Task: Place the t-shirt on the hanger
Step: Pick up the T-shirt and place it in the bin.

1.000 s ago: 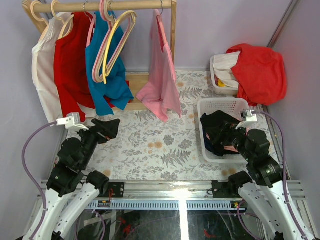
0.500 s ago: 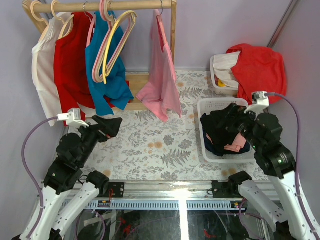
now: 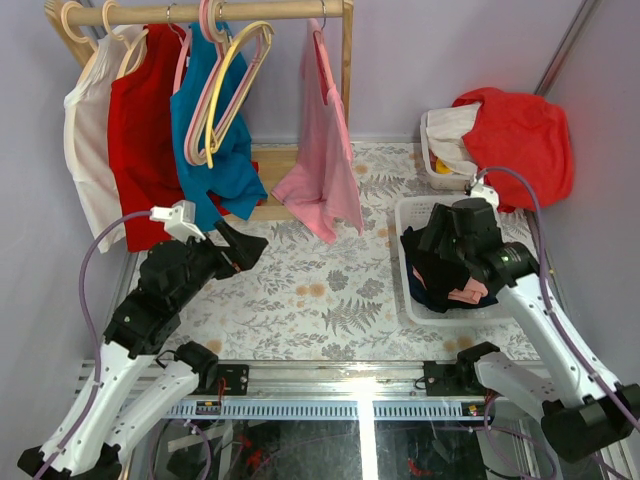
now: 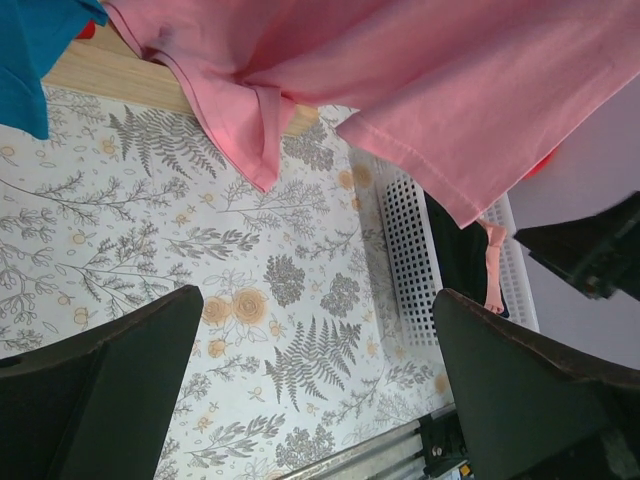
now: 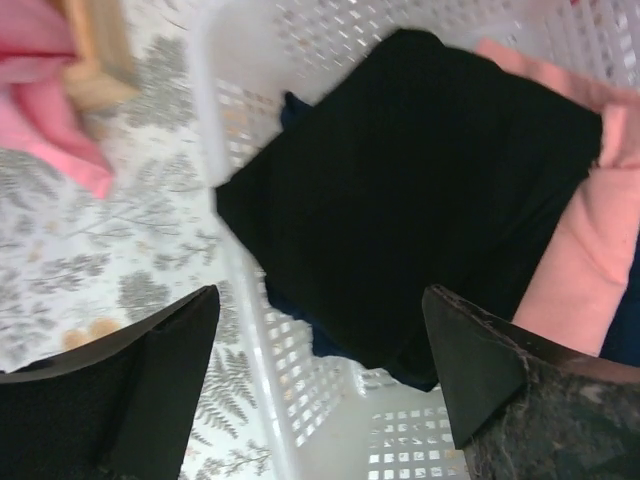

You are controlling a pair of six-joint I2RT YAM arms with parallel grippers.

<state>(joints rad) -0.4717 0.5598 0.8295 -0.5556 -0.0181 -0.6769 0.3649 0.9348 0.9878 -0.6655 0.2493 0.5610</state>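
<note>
Left arm: I see my left pincer [image 4: 315,390] raised over the fern-printed desk [image 3: 320,290], fingers spread wide with nothing between them, pointing toward the clothes rail [image 3: 200,12].
Right arm: my right pincer [image 5: 320,390] hangs above the white basket [image 3: 440,205], fingers just as wide apart and holding nothing. The wrist view is blurred, so I cannot say whether the tips touch cloth.
T-shirt: the black t-shirt [image 5: 400,170] lies crumpled in the basket, heaped against its left wall. It is bunched too tightly for me to read any print.
Neighbour in basket: a pale pink garment [image 5: 590,260] lies against the t-shirt's right side.
Hanger: the yellow hanger [image 3: 218,100] hangs on the rail among pink hangers [image 3: 190,70], in front of the teal shirt [image 3: 205,150] and well apart from the basket.
Rail, right end: a pink shirt [image 3: 325,160] hangs there, its hem filling the top of my left wrist view.
</note>
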